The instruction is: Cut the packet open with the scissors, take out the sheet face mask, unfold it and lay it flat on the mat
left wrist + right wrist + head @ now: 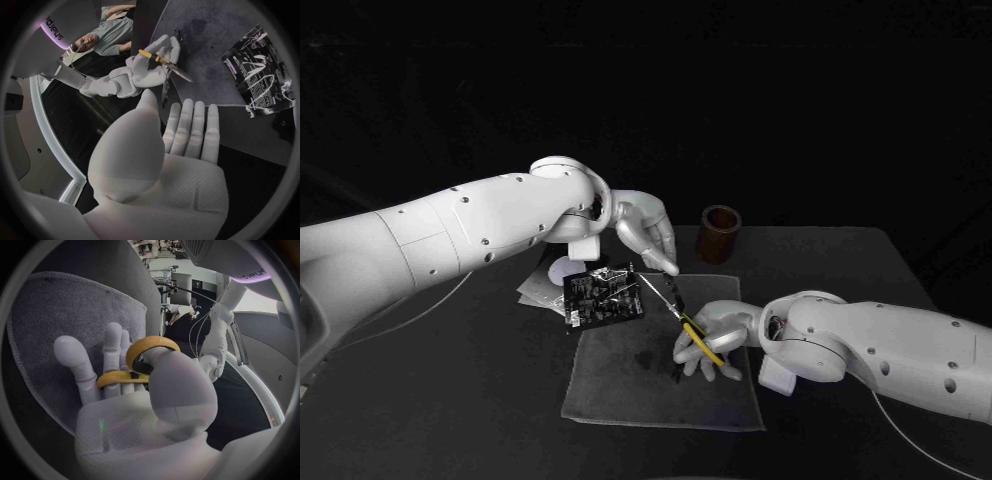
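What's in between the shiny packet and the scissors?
Just bare grey mat. The left wrist view shows that stretch between the packet and the scissors, which the right hand holds.

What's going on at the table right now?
The right hand holds the yellow-handled scissors over the grey mat. The left hand hovers open near the black packet, which lies at the mat's far left corner, held by neither hand. No mask is out yet.
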